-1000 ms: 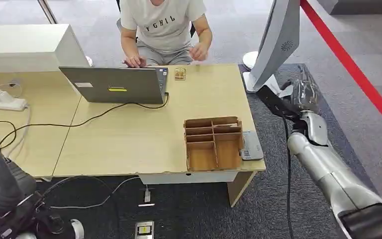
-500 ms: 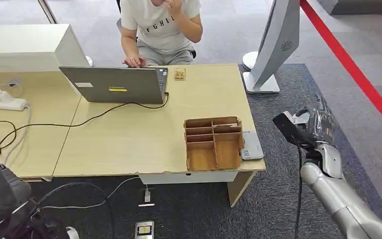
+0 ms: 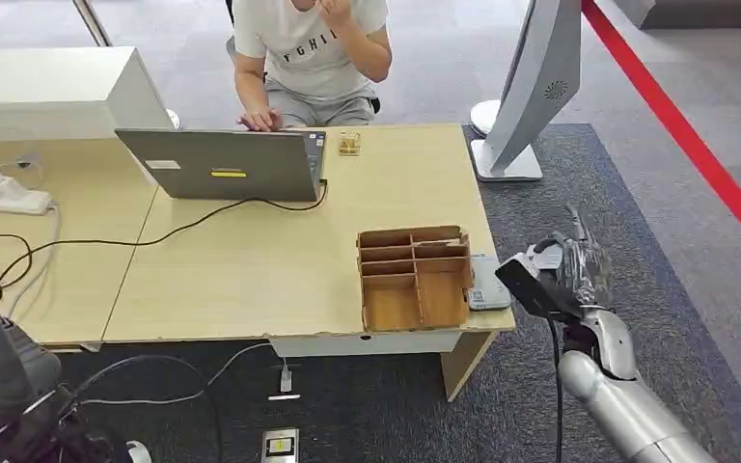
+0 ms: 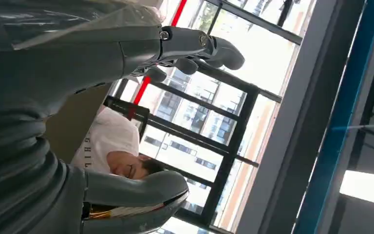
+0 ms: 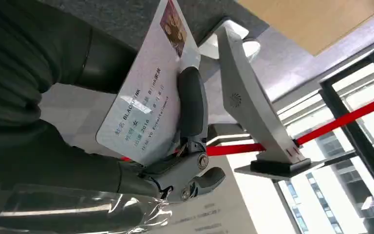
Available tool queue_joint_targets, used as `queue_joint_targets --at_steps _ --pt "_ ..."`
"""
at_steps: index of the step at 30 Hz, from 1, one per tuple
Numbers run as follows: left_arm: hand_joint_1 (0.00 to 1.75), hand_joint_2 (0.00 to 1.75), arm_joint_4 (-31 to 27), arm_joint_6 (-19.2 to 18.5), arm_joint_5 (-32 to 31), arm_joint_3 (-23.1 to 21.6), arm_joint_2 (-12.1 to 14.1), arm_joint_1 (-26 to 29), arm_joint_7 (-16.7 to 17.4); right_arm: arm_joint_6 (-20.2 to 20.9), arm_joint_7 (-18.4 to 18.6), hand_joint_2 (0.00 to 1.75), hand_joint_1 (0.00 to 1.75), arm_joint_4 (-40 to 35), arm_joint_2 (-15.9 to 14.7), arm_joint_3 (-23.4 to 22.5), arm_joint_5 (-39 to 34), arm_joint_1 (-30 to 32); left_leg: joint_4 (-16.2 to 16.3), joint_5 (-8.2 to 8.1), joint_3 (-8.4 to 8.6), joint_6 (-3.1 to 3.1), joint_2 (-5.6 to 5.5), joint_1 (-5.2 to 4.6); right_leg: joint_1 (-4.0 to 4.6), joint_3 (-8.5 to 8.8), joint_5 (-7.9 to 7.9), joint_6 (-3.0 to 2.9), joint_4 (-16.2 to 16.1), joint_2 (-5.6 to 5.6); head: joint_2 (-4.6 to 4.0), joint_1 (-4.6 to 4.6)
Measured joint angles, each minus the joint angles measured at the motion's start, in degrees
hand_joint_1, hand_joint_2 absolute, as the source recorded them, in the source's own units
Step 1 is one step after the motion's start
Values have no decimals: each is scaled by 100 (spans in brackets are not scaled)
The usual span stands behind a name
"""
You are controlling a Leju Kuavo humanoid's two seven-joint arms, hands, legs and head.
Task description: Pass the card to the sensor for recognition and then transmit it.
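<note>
The card is clamped between the thumb and fingers of the right hand, held beside the bench near the grey sensor at its edge. The left hand is seen released, fingers spread, grasping nothing.

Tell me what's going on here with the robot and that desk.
The right robot hand grips a printed card, thumb across its face, raised beside the wooden desk next to a small grey device at the desk edge, by a cardboard organizer. The left robot hand holds nothing, its fingers apart. A person sits behind a laptop on the far side, one hand at the keyboard. A white standing kiosk stands on the carpet nearby.
</note>
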Motion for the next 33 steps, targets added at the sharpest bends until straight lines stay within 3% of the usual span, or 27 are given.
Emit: queue_joint_targets --at_steps 7,17,33 --pt "0 175 0 4 20 0 63 -6 0 173 -249 175 175 -74 306 179 -96 18 0 1 0 -1 0 0 0 0 0 0 0 -1 0 0" --pt "0 175 0 11 -15 -90 85 34 0 210 -282 175 175 94 546 398 -328 22 0 1 0 -1 1 0 0 0 -2 0 -1 0 0 2" --pt "0 175 0 20 -11 -131 87 82 0 -166 -299 175 175 1100 406 339 -693 -82 1 1 0 -1 1 -1 -1 -1 -1 1 -1 0 0 2"
